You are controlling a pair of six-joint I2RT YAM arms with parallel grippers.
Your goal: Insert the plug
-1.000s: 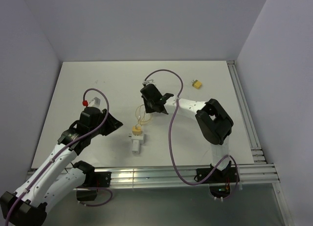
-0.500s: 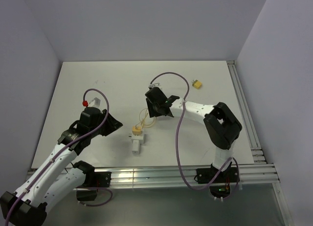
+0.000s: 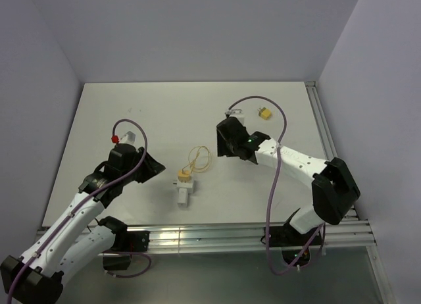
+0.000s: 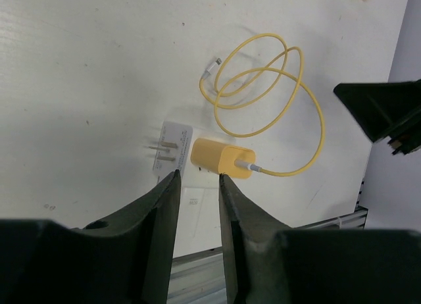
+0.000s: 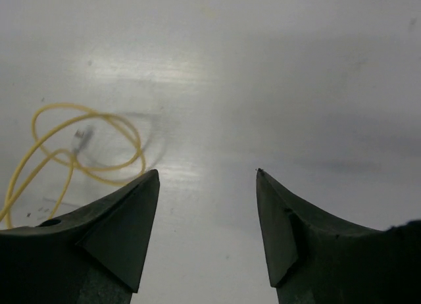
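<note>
Plug (image 3: 264, 112) sits on the counter (image 3: 131, 100), near the right tool (image 5: 208, 174) but off to its side. That tool is spread wide and empty. Left tool (image 4: 197, 176), nearly pinched, holds nothing. Plug looks tiny, light and hard; I would pinch its flat yellow sides.

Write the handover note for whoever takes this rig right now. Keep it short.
Left hand: slightly open, empty, over the yellow charger and white block.
Right hand: wide open, empty, above the table between the cable loop and the plug.
The plug lies loose at the far right, with neither hand touching it.
Done: cable inserted in the yellow charger.
Left: pick up the plug and insert it.
</note>
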